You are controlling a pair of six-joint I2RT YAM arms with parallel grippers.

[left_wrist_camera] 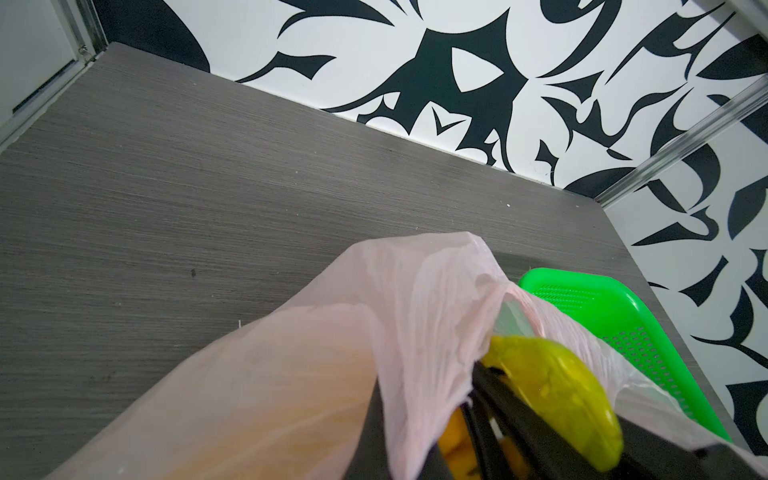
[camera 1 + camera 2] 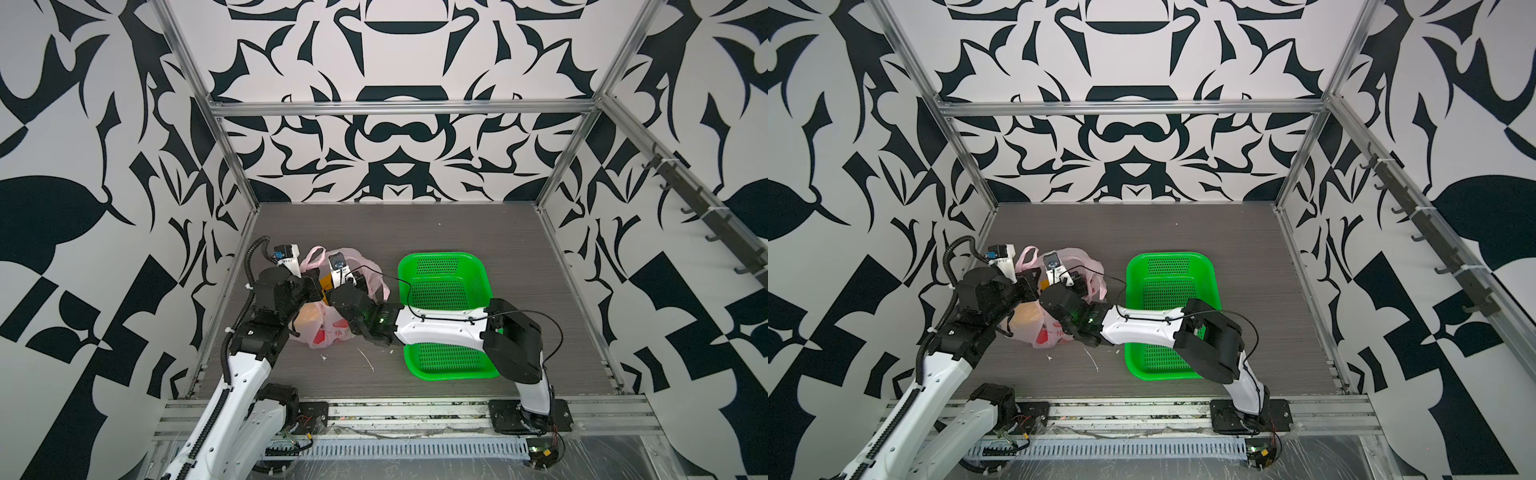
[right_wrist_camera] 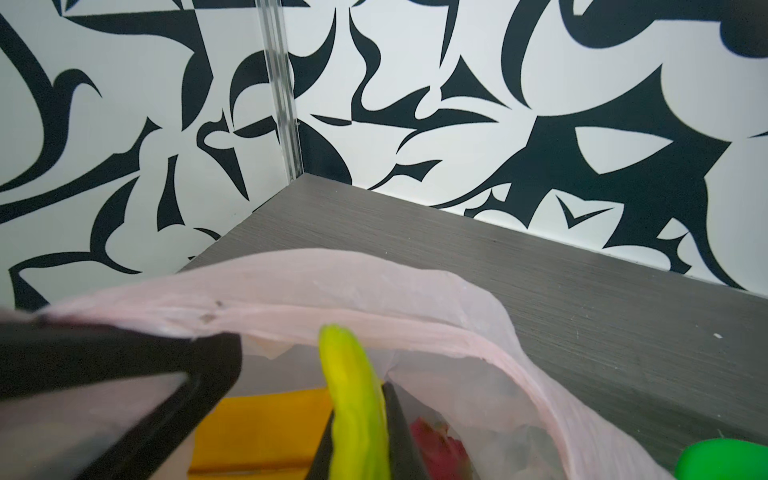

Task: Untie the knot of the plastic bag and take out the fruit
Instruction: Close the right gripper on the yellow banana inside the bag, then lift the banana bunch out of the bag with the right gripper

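Note:
The pale pink plastic bag (image 2: 322,332) (image 2: 1042,332) lies left of centre on the grey table, its mouth pulled open. One loose handle loop (image 2: 312,254) sticks up at the back. The knot is out of view. My left gripper (image 2: 313,286) (image 1: 399,440) is shut on the bag's rim film (image 1: 415,332). My right gripper (image 2: 332,289) (image 3: 357,436) reaches into the mouth and is shut on a yellow-green star fruit. A magenta dragon fruit (image 3: 436,444) shows deeper inside the bag. Orange-yellow fruit shows through the film (image 2: 309,318).
A green perforated basket (image 2: 440,257) (image 2: 1167,257) stands right of the bag, partly under my right arm. White scraps (image 2: 366,359) lie on the table in front of the bag. Patterned walls and metal frame posts close in the table on three sides.

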